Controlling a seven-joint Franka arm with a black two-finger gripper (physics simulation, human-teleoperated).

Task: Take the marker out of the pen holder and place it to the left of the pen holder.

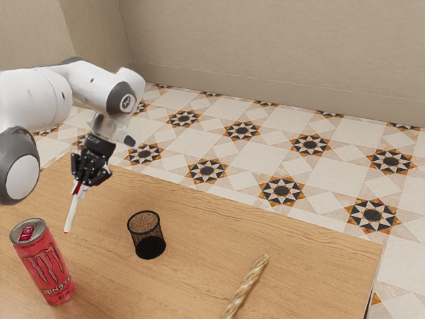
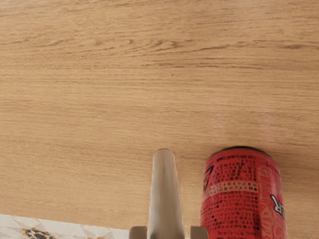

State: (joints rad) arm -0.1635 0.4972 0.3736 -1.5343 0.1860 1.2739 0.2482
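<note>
You are pinching the white, rod-shaped marker (image 1: 70,216) in the gripper (image 1: 81,182), slanting it outside the black mesh holder (image 1: 146,236) near the table (image 1: 199,226) edge. Grained wood is stretching between marker and holder; the red metal can (image 1: 48,269) is standing near the marker.

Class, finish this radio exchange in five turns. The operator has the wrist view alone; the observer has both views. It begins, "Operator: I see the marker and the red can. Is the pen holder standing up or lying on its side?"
Observer: The pen holder stands upright on the table.
Operator: Is anything poking out of its top?
Observer: No, nothing rises above its opening.
Operator: Apart from that and the can, does anything else lie on the wood?
Observer: Yes, a twisted, pale golden stick, toward the exterior view's right from the pen holder.
</note>
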